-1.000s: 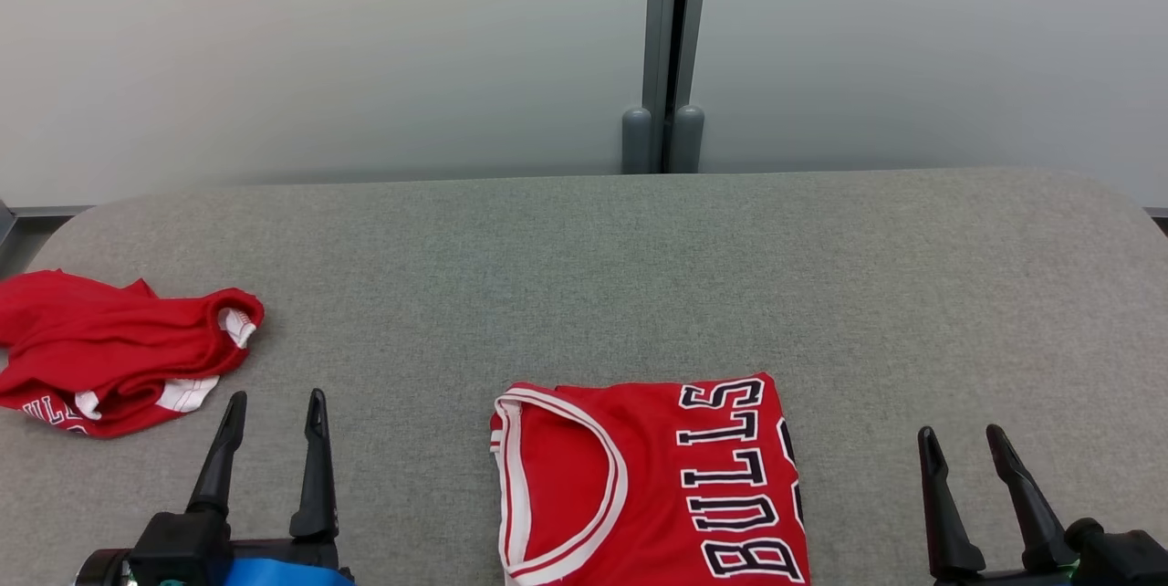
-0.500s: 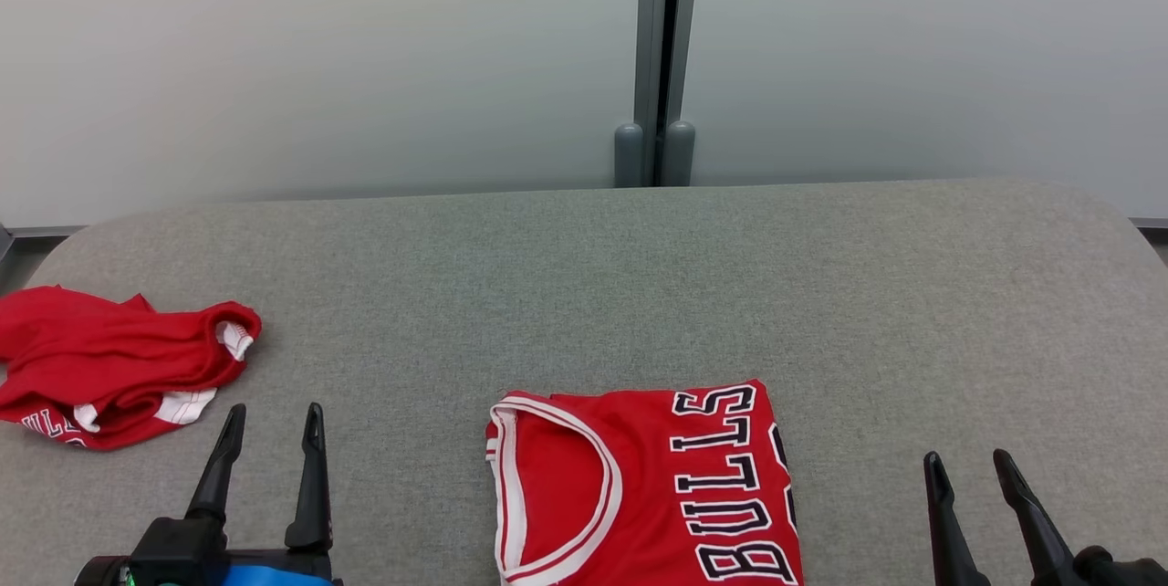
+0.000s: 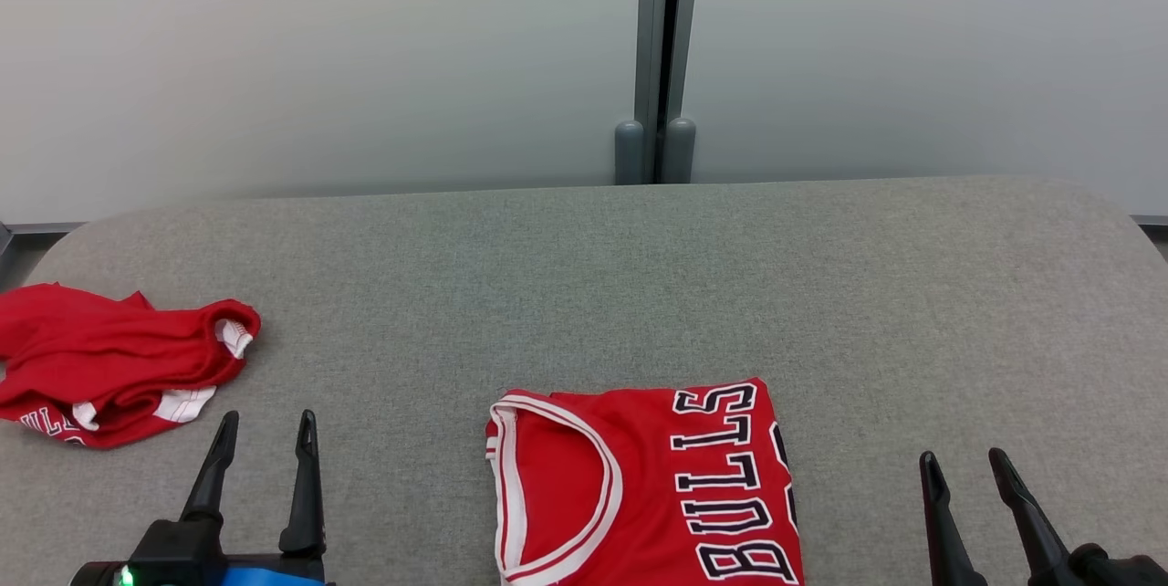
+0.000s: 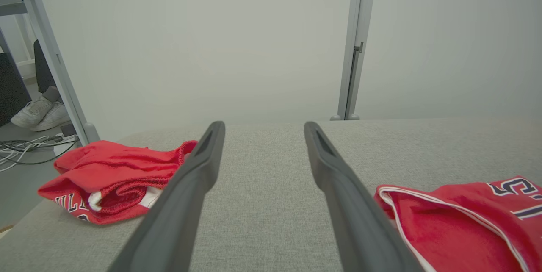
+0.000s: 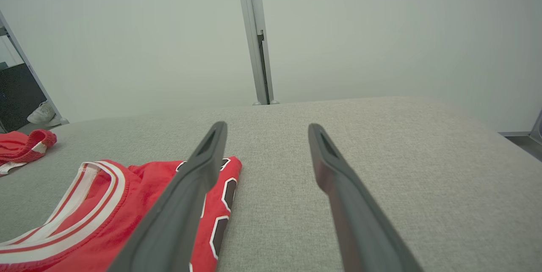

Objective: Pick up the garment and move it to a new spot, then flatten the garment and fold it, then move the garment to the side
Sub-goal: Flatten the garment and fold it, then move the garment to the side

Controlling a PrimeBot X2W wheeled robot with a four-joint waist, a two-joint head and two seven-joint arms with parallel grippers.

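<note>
Your folded Bulls jersey (image 3: 639, 486) lies on the desk (image 3: 584, 276), right of the crumpled red garment (image 3: 119, 367), neckline facing it, lettering running front to back. Left end effector (image 3: 265, 422) and right end effector (image 3: 958, 456) spread, empty.

The folded jersey (image 3: 652, 476) runs off the head view's bottom edge, the crumpled garment (image 3: 119, 358) off its left

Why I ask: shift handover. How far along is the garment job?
Done: the jersey lies folded on the table. In hand: nothing; left end effector and right end effector hover open, empty. Left: moving it aside; the crumpled red garment sits unfolded.
</note>
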